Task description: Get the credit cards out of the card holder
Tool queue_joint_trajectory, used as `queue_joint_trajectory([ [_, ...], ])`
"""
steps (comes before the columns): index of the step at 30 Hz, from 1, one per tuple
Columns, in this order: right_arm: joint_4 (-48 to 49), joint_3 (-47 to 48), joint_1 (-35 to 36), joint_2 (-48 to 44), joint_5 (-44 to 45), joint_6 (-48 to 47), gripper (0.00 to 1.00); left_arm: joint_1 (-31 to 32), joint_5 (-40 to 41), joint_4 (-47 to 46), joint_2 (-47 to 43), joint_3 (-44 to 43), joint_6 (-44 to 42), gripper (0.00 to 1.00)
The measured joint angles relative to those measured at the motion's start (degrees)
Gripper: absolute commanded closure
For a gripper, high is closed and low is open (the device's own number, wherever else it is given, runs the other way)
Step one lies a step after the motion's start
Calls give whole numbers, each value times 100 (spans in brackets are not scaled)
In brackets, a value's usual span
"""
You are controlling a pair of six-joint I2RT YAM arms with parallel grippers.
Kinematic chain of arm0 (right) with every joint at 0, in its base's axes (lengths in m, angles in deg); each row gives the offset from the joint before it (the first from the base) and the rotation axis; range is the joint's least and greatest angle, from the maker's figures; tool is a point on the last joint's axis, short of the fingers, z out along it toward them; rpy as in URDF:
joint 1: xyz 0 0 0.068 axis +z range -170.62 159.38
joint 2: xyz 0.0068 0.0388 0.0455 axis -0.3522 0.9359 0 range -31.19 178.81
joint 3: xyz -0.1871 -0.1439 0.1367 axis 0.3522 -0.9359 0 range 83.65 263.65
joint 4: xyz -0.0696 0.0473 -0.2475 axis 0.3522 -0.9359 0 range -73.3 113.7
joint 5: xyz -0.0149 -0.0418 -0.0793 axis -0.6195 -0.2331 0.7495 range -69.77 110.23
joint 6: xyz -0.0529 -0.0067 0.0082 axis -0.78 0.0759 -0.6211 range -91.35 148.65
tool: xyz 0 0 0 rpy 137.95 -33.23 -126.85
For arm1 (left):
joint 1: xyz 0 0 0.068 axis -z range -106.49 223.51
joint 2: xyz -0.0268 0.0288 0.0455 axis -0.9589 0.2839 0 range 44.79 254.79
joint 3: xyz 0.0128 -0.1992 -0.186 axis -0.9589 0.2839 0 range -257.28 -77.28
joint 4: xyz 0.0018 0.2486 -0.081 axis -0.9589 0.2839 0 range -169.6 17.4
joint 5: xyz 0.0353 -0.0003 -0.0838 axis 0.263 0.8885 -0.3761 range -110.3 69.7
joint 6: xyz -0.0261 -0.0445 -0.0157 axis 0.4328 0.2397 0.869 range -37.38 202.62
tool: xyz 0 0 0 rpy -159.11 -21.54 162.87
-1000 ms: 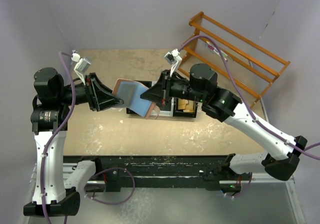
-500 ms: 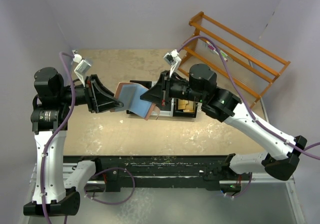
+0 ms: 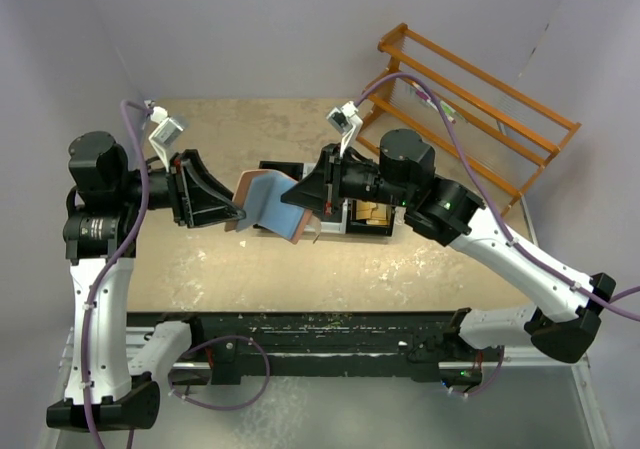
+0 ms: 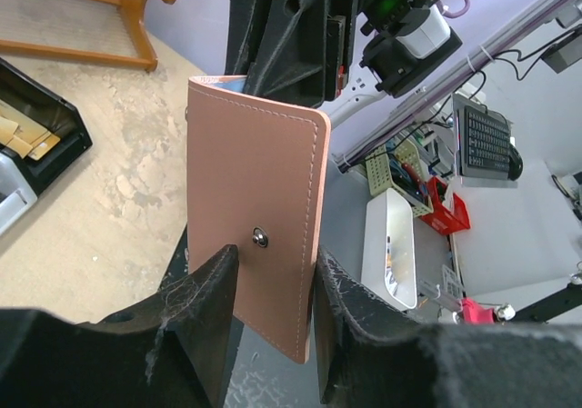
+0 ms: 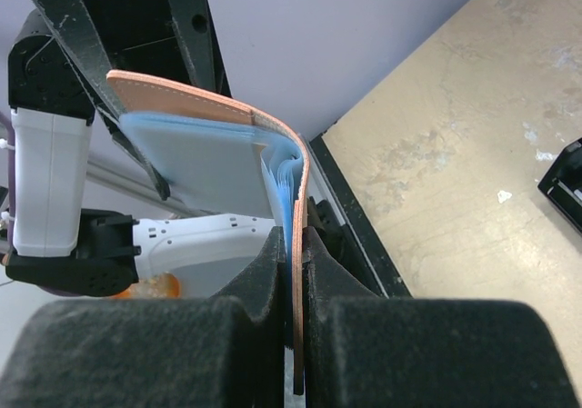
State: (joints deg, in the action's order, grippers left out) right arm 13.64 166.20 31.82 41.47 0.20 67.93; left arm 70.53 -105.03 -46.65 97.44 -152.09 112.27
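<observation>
Item 1. Flat reddish-brown leather bifold card holder (image 3: 268, 201) with a light blue lining. It is off the table, opened and suspended between the two grippers above the middle of the work surface. The lining faces up in the overhead view. The stitched outer leather and a small metal snap stud (image 4: 261, 236) face the left wrist camera. Layered pale edges (image 5: 277, 170) sit in the fold; whether they are cards or pocket lips cannot be told.

Item 2. Left gripper (image 3: 238, 212). Jaws stand partly apart with the holder's left flap between them, one finger (image 4: 205, 317) on each face. Whether they actually press on the flap cannot be told.

Item 3. Right gripper (image 5: 291, 235). Jaws are clamped tight on the edge of the holder's right half, which stands up from between the pads.

Item 4. Shallow black tray (image 3: 392, 231) holding tan-yellow paper pieces (image 3: 370, 212), on the table just right of the card holder and beneath the right arm.

Item 5. Orange wooden slatted rack (image 3: 480, 99), at the far right corner.

Item 6. Tan, scuffed tabletop (image 3: 250, 269).
</observation>
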Motion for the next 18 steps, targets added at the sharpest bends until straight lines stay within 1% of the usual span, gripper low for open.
queue_joint_trajectory([
  [5,0,-22,0,0,0,-7,100,0,31,-68,-17,0,66,59],
  [12,2,-28,0,0,7,-26,100,0,520,157,-118,-9,-280,61],
  [18,4,-33,0,0,7,-31,100,0,507,197,-122,-11,-315,63],
])
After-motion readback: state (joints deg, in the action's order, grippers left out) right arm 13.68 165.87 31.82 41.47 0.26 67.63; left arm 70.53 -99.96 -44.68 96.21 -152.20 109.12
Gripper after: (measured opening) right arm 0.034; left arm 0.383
